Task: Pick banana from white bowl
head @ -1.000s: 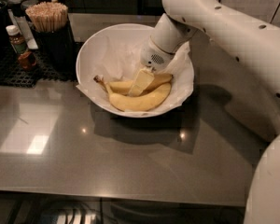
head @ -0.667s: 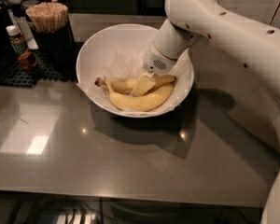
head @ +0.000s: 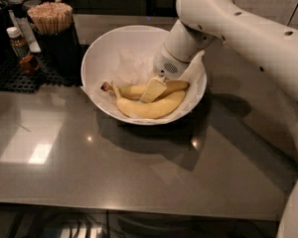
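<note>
The wide white bowl (head: 97,58) with a paper liner stands on the grey counter. Two yellow bananas lie in it side by side. The slimmer banana (head: 131,91) lies at the back, and a dark frayed stem tip (head: 106,87) shows at the left. The plumper banana (head: 149,110) lies in front. My gripper (head: 153,89) reaches down into the bowl from the upper right. Its cream tip rests on the middle of the slimmer banana and hides part of it.
A dark holder of wooden sticks (head: 52,19) and a small brown bottle (head: 21,48) stand on a black mat at the back left. My white arm (head: 248,33) crosses the upper right. The counter's front edge (head: 139,209) runs along the bottom.
My gripper has come down a little further into the bowl, onto the bananas. The bananas have shifted slightly to the right; the bowl has not visibly moved.
</note>
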Controlling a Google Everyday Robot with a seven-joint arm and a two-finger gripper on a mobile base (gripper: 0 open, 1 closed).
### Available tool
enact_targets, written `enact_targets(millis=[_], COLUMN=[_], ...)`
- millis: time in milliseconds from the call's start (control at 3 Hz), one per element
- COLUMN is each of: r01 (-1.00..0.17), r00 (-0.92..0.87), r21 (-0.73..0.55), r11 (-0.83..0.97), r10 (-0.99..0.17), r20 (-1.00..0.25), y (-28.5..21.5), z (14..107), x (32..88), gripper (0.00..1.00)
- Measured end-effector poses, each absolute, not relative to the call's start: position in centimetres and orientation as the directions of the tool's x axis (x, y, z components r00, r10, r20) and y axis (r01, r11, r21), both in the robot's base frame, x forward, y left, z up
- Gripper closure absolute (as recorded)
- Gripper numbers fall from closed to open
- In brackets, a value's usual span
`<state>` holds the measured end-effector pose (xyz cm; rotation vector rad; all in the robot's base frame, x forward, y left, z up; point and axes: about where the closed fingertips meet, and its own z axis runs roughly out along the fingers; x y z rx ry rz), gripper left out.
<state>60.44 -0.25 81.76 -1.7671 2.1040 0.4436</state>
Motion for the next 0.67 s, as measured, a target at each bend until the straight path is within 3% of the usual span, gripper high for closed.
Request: enact_targets(millis=[667], r01=[-0.972], r00=[-0.083], r21=[-0.157], r11=[0.176], r10=[-0.879], r20=[-0.469], y=[0.5], z=[89.3], x=[59.9], gripper=[1.00])
